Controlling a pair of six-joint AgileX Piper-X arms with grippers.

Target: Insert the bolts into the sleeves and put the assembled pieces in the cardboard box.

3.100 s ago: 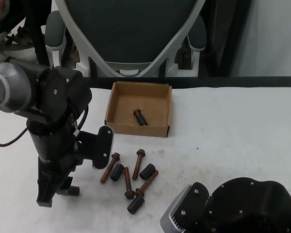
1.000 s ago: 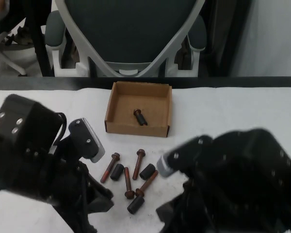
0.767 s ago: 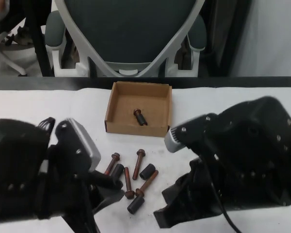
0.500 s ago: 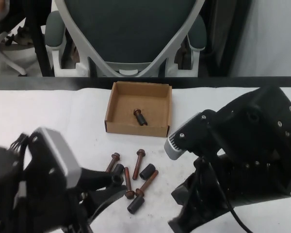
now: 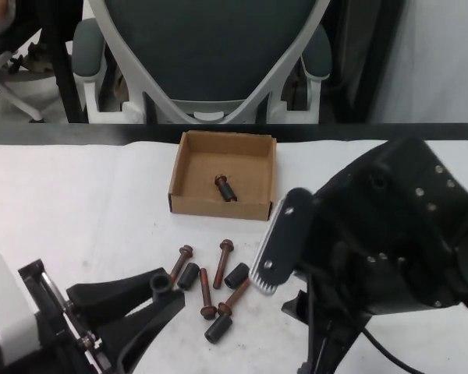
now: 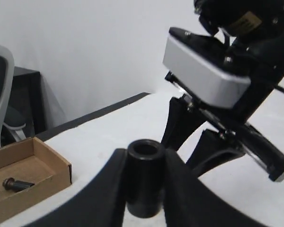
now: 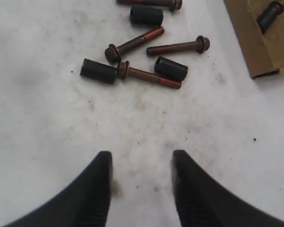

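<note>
Left jaws pinched shut on one black sleeve (image 6: 144, 177), held upright with the open bore facing up. You appear to be presenting the hole so a bolt can go straight in. Sleeve is a short, thick-walled tube, smooth and matte; the curved fingers cradle its sides and leave the mouth free. It looks clear of the desk (image 7: 47, 123), on the near side of the loose pile

Right jaws parted, nothing between them, hanging over bare desk just short of the pile. My guess is you've placed them to fetch a bolt

Pile: four loose bolts (image 7: 149, 75), rusty brown with flanged heads and threaded shanks. Three loose sleeves (image 7: 99, 71) lie on their sides among them, all close together. One bolt head seems to touch a sleeve end

Cardboard box (image 5: 218, 207) sits beyond the pile: shallow, open-topped, plain brown. One assembled piece (image 5: 225, 188) lies inside. Desk surface is white, speckled, a little grubby
</note>
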